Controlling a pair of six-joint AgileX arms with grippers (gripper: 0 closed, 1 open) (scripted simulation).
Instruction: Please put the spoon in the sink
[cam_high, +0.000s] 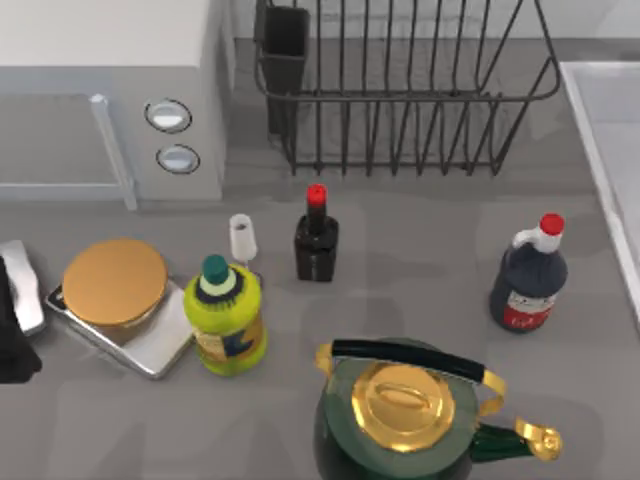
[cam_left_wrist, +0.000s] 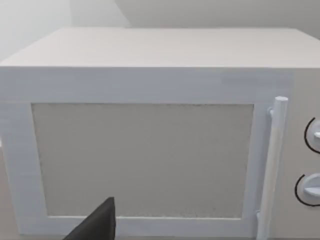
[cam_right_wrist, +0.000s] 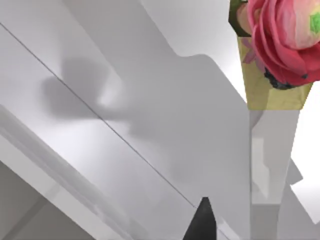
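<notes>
The spoon (cam_high: 243, 238) is small and pale. It lies left of the middle of the table, between the microwave and a yellow-green bottle (cam_high: 228, 318), with its thin handle running toward that bottle. The sink (cam_high: 592, 140) is a pale basin with a raised rim at the table's right edge. My left arm (cam_high: 12, 325) is parked at the left edge, well left of the spoon. A dark part of my left gripper (cam_left_wrist: 100, 225) faces the microwave door. A dark tip of my right gripper (cam_right_wrist: 201, 220) shows against pale slanted surfaces.
A white microwave (cam_high: 110, 90) stands back left and a black wire dish rack (cam_high: 400, 90) back centre. A scale with a gold plate (cam_high: 115, 283), a small red-capped bottle (cam_high: 316, 240), a larger dark bottle (cam_high: 530, 280) and a green-gold kettle (cam_high: 400, 420) crowd the table. A pink flower (cam_right_wrist: 285, 35) appears.
</notes>
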